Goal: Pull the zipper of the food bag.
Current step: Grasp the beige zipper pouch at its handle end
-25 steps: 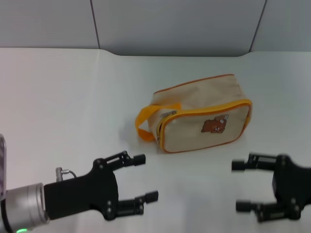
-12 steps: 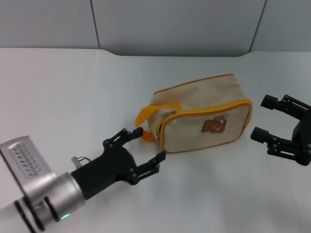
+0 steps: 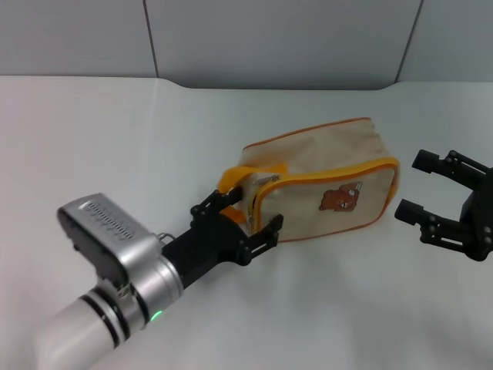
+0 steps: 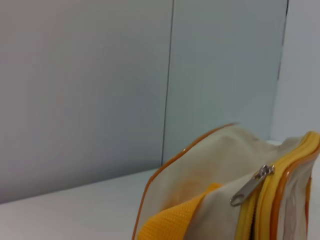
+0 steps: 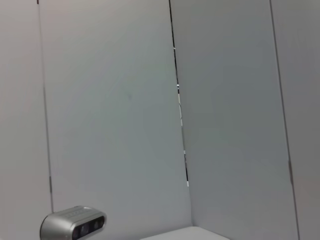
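The beige food bag (image 3: 320,173) with orange piping and a brown bear patch lies on the white table, its orange strap (image 3: 231,185) at its left end. The zipper's silvery pull tab (image 3: 267,179) sits at the bag's top left corner; it also shows in the left wrist view (image 4: 250,185). My left gripper (image 3: 237,220) is open, its fingers spread right in front of the bag's left end, below the strap. My right gripper (image 3: 412,185) is open and empty just right of the bag, apart from it.
The white table (image 3: 100,146) stretches to the left and front. A grey panelled wall (image 3: 277,38) stands behind it. The right wrist view shows only wall panels, a small grey camera unit (image 5: 72,225) and a strip of the table top.
My left gripper has moved forward and right, from the table's front up to the bag's left end. My right gripper rose to beside the bag, then held still.
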Controlling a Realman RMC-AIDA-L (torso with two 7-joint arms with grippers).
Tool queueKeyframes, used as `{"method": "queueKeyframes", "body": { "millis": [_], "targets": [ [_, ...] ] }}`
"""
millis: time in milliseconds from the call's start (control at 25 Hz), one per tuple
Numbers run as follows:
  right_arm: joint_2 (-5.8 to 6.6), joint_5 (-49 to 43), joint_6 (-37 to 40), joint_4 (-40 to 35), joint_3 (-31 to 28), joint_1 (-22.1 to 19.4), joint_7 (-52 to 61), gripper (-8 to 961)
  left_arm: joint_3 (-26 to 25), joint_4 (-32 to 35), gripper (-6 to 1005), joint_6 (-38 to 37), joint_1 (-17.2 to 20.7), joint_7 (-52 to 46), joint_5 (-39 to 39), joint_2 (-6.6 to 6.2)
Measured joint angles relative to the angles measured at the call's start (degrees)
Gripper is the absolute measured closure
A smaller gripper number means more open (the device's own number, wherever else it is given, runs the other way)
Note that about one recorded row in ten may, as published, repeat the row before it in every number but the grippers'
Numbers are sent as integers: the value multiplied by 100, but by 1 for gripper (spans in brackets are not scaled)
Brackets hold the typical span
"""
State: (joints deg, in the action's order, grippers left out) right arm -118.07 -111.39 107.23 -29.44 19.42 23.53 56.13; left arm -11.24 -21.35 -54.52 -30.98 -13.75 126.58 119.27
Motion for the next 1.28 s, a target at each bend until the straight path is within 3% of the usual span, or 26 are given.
{"method": "queueKeyframes", "body": {
  "millis": [560,1280],
  "targets": [
    [-15,32,-133,44,-8,3,-146,134,-212,-157,329,364,-169,-22,1,0],
    [-14,48,-228,44,-77,2,-147,134,-126,-237,832,-170,-66,-44,82,0]
  ]
}}
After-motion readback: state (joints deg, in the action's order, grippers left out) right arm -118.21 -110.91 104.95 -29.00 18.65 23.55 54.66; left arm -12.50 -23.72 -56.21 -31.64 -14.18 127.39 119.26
